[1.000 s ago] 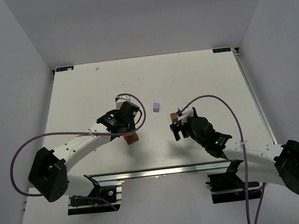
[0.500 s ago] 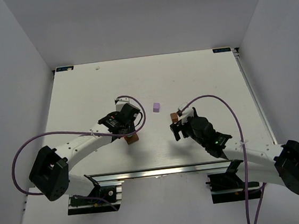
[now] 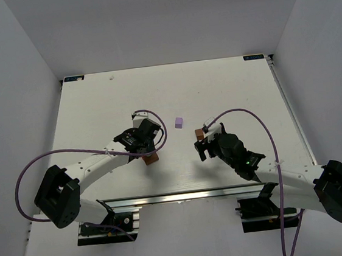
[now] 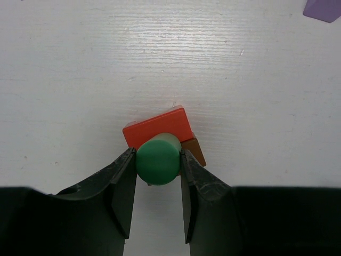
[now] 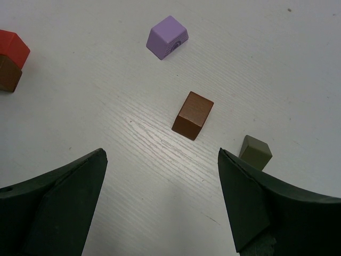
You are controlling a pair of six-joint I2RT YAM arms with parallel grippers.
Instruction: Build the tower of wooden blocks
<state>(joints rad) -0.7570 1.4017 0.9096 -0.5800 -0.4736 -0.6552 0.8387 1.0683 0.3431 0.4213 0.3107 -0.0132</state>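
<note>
My left claw (image 4: 156, 157) is closed most of the way, both fingers (image 4: 123, 186) pressed flat against the sides of the green block (image 4: 157, 169), whose end facing my wrist looks round. It hangs over the near edge of the red block (image 4: 160, 125), which lies on top of a brown block (image 4: 195, 150) on the white table (image 3: 95, 105); whether green touches red I cannot tell. My right claw (image 5: 161, 160) is spread wide with nothing in it, hovering low over the table. Just ahead of it, between the lines of its two fingers, a second brown block (image 5: 193, 114) lies alone. A dark grey-brown block (image 5: 255, 152) sits close by the right finger, and the lilac block (image 5: 168, 36) lies farther out, between my two arms.
</note>
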